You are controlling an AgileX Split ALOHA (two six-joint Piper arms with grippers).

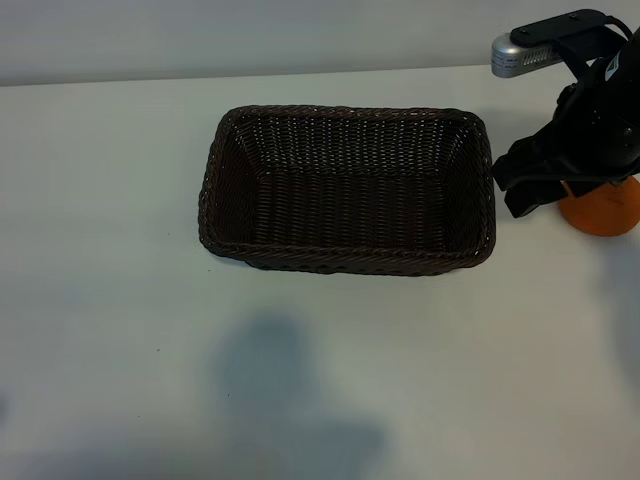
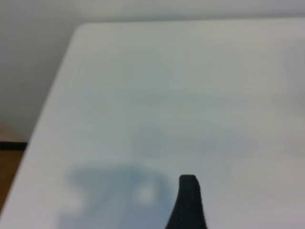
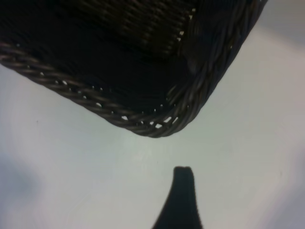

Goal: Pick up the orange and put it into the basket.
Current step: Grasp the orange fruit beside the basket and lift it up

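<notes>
The dark-brown wicker basket [image 1: 347,190] stands mid-table with nothing inside it. The orange [image 1: 606,214] rests on the table to its right, its upper part hidden by my right arm. My right gripper [image 1: 520,188] hangs between the orange and the basket's right end and holds nothing. In the right wrist view one dark finger [image 3: 183,198] points at a basket corner [image 3: 157,125], with bare table between them and no orange in sight. My left gripper is outside the exterior view. Its wrist view shows one finger [image 2: 188,202] over bare table, nothing held.
The white table [image 1: 120,300] stretches left of and in front of the basket, with arm shadows near the front. The left wrist view shows a table corner [image 2: 78,29] and the edge dropping off beside it.
</notes>
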